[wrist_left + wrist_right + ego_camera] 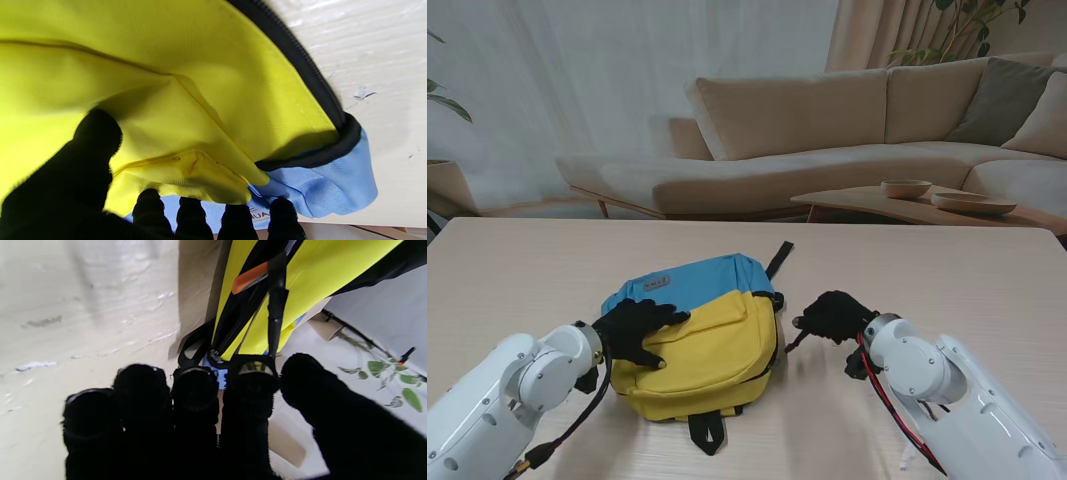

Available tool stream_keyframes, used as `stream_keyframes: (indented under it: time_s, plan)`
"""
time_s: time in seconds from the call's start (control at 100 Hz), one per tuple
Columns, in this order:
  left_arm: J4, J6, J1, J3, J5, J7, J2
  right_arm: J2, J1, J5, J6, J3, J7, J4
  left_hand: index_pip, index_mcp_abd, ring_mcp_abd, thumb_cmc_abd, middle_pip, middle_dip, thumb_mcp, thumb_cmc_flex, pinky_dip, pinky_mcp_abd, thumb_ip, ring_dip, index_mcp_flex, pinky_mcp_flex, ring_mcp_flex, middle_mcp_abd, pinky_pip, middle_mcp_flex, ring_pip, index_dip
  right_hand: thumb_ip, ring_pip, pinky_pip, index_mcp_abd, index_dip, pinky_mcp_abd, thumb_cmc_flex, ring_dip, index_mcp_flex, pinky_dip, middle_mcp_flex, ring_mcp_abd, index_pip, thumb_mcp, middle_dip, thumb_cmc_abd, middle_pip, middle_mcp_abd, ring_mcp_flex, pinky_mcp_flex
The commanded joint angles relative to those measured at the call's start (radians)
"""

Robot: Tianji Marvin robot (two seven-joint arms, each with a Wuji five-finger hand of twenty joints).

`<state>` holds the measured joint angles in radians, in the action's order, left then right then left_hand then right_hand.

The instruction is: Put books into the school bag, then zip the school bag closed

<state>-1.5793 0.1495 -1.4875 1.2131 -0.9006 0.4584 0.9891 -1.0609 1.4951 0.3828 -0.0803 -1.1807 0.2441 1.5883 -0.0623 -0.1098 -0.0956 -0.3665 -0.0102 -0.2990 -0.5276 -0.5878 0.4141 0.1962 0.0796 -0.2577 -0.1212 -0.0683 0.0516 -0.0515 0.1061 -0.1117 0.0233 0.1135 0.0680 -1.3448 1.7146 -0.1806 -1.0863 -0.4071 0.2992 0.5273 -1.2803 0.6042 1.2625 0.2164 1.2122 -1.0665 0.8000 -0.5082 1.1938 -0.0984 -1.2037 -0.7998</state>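
Note:
The school bag (712, 335), yellow in front and blue at its far end, lies flat in the middle of the table. My left hand (635, 331) rests on its left side with fingers spread, the thumb (96, 133) pressing the yellow fabric (206, 83) and the fingertips (190, 208) at the blue part. My right hand (832, 315) is curled just right of the bag. In the right wrist view a black pull strap (276, 306) runs taut from the bag's zip to the index finger (253, 383) and thumb. The slider (215, 356) shows beside it. No books are visible.
A black bag strap (778, 259) lies on the table beyond the bag, and another loop (706, 432) sticks out at its near end. A sofa (827, 130) and a low table with bowls (907, 188) stand beyond the far edge.

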Motion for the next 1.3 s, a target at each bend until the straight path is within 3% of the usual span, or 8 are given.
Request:
stream_keyframes:
  time_s: [0.0, 0.2, 0.65, 0.83, 0.89, 0.93, 1.01, 1.29]
  plan:
    - [0.002, 0.022, -0.015, -0.005, -0.012, 0.032, -0.001, -0.020, -0.036, 0.000, -0.010, 0.013, 0.009, -0.031, 0.037, -0.040, 0.015, -0.043, 0.030, -0.012, -0.049, -0.011, 0.002, 0.002, -0.012, -0.002, -0.016, -0.008, -0.021, -0.052, -0.028, -0.013, -0.009, 0.018, -0.020, -0.031, 0.063, -0.008, -0.062, 0.019, -0.015, 0.019, -0.038, 0.027, -0.017, -0.017, 0.026, 0.034, 0.025, -0.023, 0.052, -0.001, 0.021, 0.006]
    - [0.007, 0.050, -0.014, -0.004, -0.033, 0.058, -0.007, -0.039, -0.128, -0.015, -0.037, 0.080, -0.037, -0.130, 0.030, -0.044, 0.021, -0.066, 0.022, 0.005, -0.078, -0.025, 0.002, -0.003, -0.012, 0.009, -0.016, -0.008, -0.021, -0.063, -0.029, -0.014, -0.015, 0.005, -0.008, -0.155, 0.094, -0.029, -0.196, 0.027, -0.018, 0.072, -0.062, 0.025, 0.056, -0.093, 0.236, 0.063, 0.182, -0.066, 0.187, 0.023, -0.019, -0.042]
    - [0.008, 0.081, -0.018, 0.003, -0.072, 0.102, -0.016, -0.074, -0.243, -0.035, -0.114, 0.153, -0.118, -0.254, 0.020, -0.048, 0.024, -0.120, 0.011, 0.046, -0.117, -0.048, -0.005, -0.004, -0.007, 0.034, -0.017, -0.006, -0.021, -0.078, -0.033, -0.014, -0.022, -0.046, -0.008, -0.172, 0.111, -0.042, -0.181, 0.030, -0.016, 0.083, -0.061, 0.014, 0.059, -0.092, 0.252, 0.066, 0.213, -0.068, 0.170, 0.016, -0.024, -0.062]
    - [-0.016, 0.078, -0.027, 0.023, -0.039, 0.087, -0.011, -0.070, -0.237, -0.037, -0.110, 0.153, -0.104, -0.250, 0.033, -0.042, 0.010, -0.074, 0.023, 0.040, -0.099, -0.010, -0.006, 0.003, -0.003, 0.030, -0.022, -0.006, -0.019, -0.059, -0.034, -0.017, -0.013, -0.047, -0.007, -0.171, 0.112, -0.042, -0.180, 0.030, -0.018, 0.082, -0.061, 0.013, 0.063, -0.091, 0.250, 0.064, 0.213, -0.066, 0.170, 0.016, -0.028, -0.062]
    - [-0.033, 0.061, -0.034, 0.033, -0.012, 0.077, -0.007, -0.069, -0.234, -0.037, -0.108, 0.153, -0.101, -0.248, 0.058, -0.031, -0.002, -0.020, 0.040, -0.014, -0.034, -0.023, 0.016, 0.014, -0.015, -0.018, -0.017, -0.012, -0.023, -0.045, -0.017, -0.012, 0.005, 0.040, -0.007, -0.172, 0.112, -0.042, -0.180, 0.030, -0.018, 0.082, -0.061, 0.012, 0.064, -0.091, 0.250, 0.063, 0.213, -0.065, 0.170, 0.016, -0.029, -0.062]
    - [-0.045, 0.043, -0.040, 0.039, 0.009, 0.067, -0.004, -0.069, -0.232, -0.037, -0.106, 0.153, -0.099, -0.246, 0.081, -0.018, -0.011, -0.012, 0.055, -0.087, -0.027, -0.029, 0.043, 0.020, -0.015, -0.065, -0.010, -0.016, -0.023, -0.028, -0.009, -0.012, 0.012, 0.193, -0.007, -0.172, 0.112, -0.042, -0.180, 0.029, -0.019, 0.082, -0.061, 0.012, 0.064, -0.091, 0.250, 0.063, 0.212, -0.063, 0.170, 0.016, -0.029, -0.061]
    - [-0.072, 0.036, -0.049, 0.057, 0.040, 0.069, -0.001, -0.067, -0.231, -0.036, -0.102, 0.153, -0.095, -0.245, 0.095, -0.013, -0.018, 0.015, 0.080, -0.147, 0.006, -0.030, 0.056, 0.026, -0.018, -0.093, -0.006, -0.017, -0.023, -0.019, -0.008, -0.019, 0.019, 0.278, -0.007, -0.172, 0.113, -0.042, -0.180, 0.028, -0.019, 0.082, -0.061, 0.012, 0.065, -0.090, 0.250, 0.063, 0.212, -0.063, 0.170, 0.015, -0.030, -0.063]
    - [-0.134, 0.016, -0.050, 0.078, 0.114, 0.079, 0.003, -0.067, -0.230, -0.038, -0.095, 0.157, -0.091, -0.247, 0.078, 0.001, -0.033, 0.040, 0.089, -0.121, 0.069, -0.024, 0.066, 0.035, -0.022, -0.119, -0.006, -0.019, -0.025, 0.012, -0.007, -0.025, 0.023, 0.324, -0.008, -0.172, 0.114, -0.042, -0.180, 0.028, -0.018, 0.082, -0.061, 0.011, 0.065, -0.089, 0.250, 0.063, 0.212, -0.061, 0.170, 0.016, -0.030, -0.066]
